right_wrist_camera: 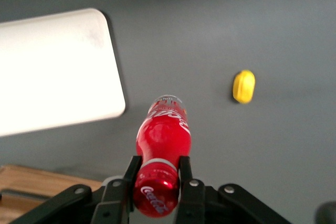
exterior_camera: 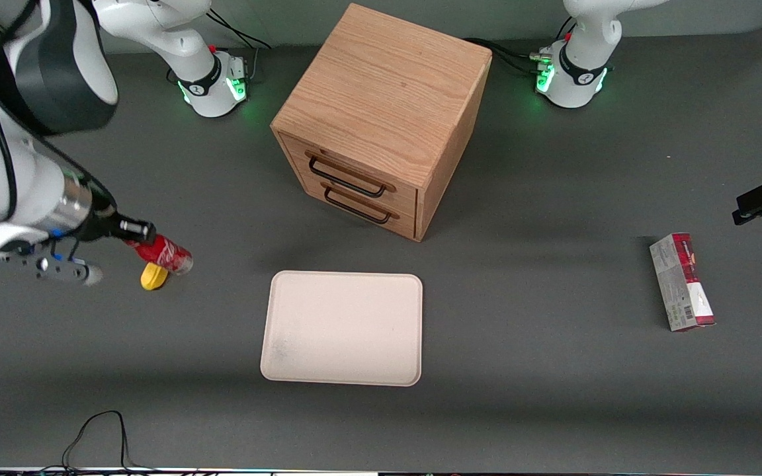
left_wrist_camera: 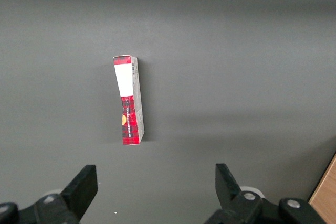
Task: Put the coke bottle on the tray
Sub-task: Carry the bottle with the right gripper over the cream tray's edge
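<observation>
Tray [right_wrist_camera: 58, 72] partly out of frame.

The gripper [right_wrist_camera: 156, 179] clamps the coke bottle [right_wrist_camera: 161, 153] at its cap; the tray [right_wrist_camera: 55, 69] and a yellow object [right_wrist_camera: 244, 86], perhaps a lemon, lie below.

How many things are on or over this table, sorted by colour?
Red: 2, the coke bottle held in the shut tool toward the working arm's end, and the red-and-grey carton
Yellow: 1, a small yellow object
Cream-pink: 1, the tray
Wood: 1, the drawer cabinet
Total: 5
</observation>
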Robot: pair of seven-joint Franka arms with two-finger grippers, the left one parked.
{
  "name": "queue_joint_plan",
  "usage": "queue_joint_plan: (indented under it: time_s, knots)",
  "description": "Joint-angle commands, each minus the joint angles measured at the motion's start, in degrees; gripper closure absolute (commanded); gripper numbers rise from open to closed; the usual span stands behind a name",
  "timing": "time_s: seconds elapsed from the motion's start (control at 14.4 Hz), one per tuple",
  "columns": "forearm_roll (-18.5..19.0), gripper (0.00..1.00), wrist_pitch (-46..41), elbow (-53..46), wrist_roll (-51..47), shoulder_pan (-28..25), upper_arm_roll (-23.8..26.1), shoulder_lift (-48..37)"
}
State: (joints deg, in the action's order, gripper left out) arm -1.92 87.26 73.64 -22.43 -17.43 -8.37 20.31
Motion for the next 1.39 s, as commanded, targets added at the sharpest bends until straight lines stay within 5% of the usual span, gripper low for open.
queue_joint_plan:
  time_s: [0.0,0.14,0.62,1.32]
  knots:
    - [-3.77,1.00,-2.71,-20.84,-0.41,2.31,1.51,17.60]
    - [-4.05,1.00,0.52,-27.66,-3.04,2.31,2.13,26.07]
    - [-3.96,1.00,13.80,-27.50,-12.72,1.52,5.56,32.33]
    - [-3.96,1.00,17.86,-27.23,-13.95,-0.94,5.65,36.12]
